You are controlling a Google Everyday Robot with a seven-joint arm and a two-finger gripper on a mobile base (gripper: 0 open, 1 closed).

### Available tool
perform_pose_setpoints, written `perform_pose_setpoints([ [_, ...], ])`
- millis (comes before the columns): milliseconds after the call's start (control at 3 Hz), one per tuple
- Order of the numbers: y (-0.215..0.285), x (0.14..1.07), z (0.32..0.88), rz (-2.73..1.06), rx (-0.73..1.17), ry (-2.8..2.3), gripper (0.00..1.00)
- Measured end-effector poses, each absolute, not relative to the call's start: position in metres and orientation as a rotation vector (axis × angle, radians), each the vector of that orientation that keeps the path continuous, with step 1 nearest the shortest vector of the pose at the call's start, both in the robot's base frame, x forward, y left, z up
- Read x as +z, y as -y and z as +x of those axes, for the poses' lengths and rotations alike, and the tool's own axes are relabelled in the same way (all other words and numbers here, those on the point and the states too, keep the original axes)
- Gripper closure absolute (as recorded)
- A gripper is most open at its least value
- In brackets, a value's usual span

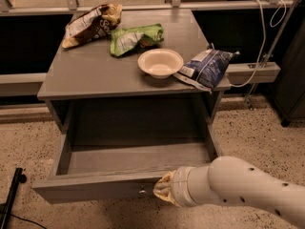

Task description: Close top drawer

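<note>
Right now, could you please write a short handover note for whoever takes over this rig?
Gripper: low in the camera view, at the front panel of the top drawer, just right of its knob. The arm comes in from the right.
Top drawer: pulled far out of the cabinet.
On the cabinet top: a white bowl, a brown bag, a green bag and a blue bag overhanging the right edge.
Done: gripper placed at the drawer front.
Left: push the drawer fully in, probably straight toward the cabinet.
</note>
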State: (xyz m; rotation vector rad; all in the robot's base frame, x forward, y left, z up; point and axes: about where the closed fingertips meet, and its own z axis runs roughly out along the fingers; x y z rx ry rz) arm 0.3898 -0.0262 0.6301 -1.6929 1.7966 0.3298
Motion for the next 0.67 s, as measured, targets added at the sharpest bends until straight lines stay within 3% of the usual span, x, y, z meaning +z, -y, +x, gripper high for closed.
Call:
perform_pose_setpoints([
  [667, 0.0133, 0.6231, 0.4014, -1.607, 0.270, -1.752, 1.00],
])
